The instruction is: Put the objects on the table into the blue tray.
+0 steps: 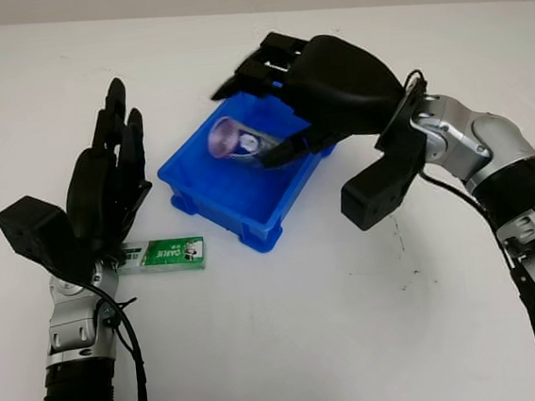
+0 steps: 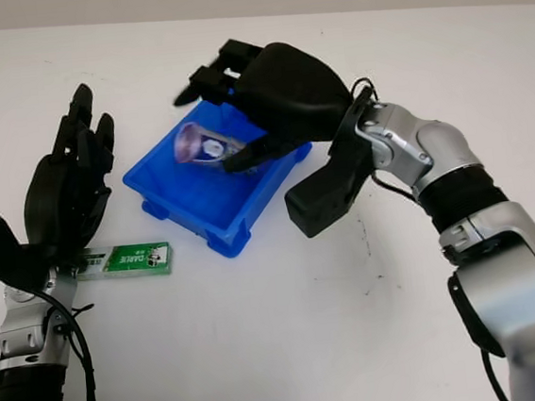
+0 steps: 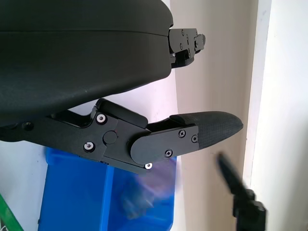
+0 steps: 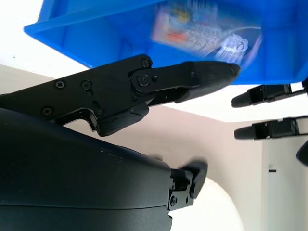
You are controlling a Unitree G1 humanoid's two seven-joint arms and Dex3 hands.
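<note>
The white table carries the blue tray at its middle — a small cylindrical container with a purple-tinted end lies inside it. My right hand hovers above it, open, holding nothing. My left hand is open beside the tray, above a green box.

Both eye views look forward and down from the head onto the white table, set slightly apart; they share the blue tray near centre, with one arm entering at 7 o'clock and the other at 4 o'clock. Each wrist view sits tight against its own black hand shell, looking along the fingers toward that same blue tray at close range.
</note>
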